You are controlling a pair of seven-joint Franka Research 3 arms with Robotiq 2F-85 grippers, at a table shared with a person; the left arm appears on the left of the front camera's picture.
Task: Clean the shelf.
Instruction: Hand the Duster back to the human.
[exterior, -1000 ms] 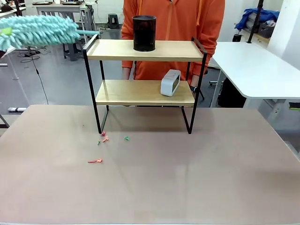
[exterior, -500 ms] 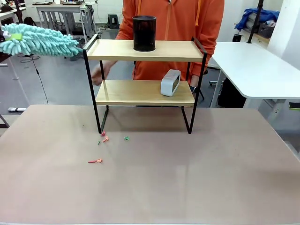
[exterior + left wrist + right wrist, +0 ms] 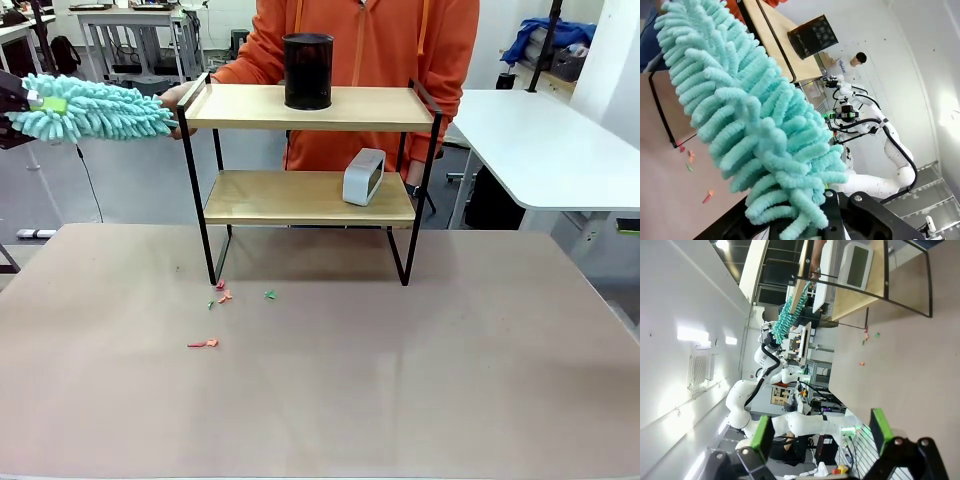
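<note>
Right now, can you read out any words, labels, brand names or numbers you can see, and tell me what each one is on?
No text can be read in these pictures.
The white clock on the shelf: its face is turned aside and shows no figures.
The black mesh cup: no label.
The green tag on the duster: too small to read.
The white arm of a far robot: any markings too small and blurred.

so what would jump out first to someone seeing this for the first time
The fluffy teal duster, held up at the far left beside the shelf's top board, with the left gripper shut on its base. Next comes the shelf at the table's far side, with a black mesh cup on its top board, a small white clock on the lower one, and a person in an orange top right behind it.
</note>
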